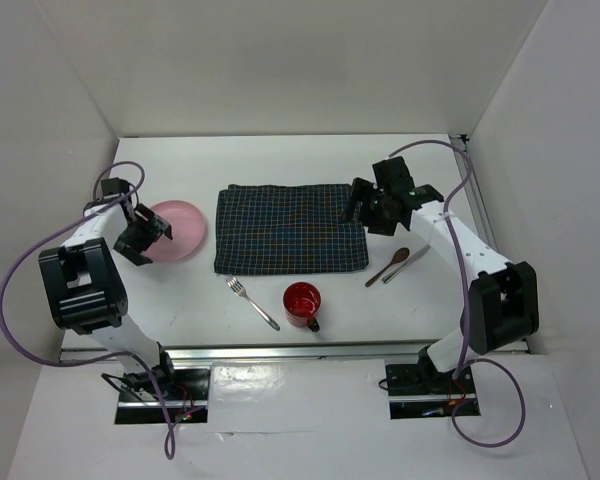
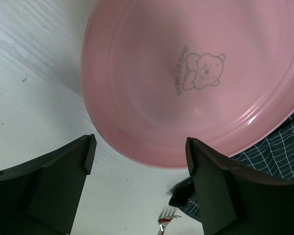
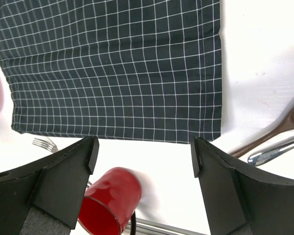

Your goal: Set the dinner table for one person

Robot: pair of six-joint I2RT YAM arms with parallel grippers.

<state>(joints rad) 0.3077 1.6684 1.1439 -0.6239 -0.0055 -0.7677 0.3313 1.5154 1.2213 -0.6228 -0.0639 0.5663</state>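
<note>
Your left gripper (image 2: 139, 152), wide and empty, hangs over the plate (image 1: 183, 229) left of the placemat (image 1: 290, 230), seemingly to grasp it; the right gripper (image 3: 144, 152) is equally wide and empty.

Bright, even, diffuse light falls over the white worktop (image 1: 280, 160) in your overhead view. The few shadows are faint and soft-edged, and nothing glares. In your left wrist view the pink plate (image 2: 196, 78) looks slightly soft, with a grey shadow beside its left rim. In your right wrist view the placemat (image 3: 112, 68) grid is crisp, though its lines bow toward the edges. The red cup (image 3: 110, 198) is clear. The near jaws are dark and sharply outlined.
</note>
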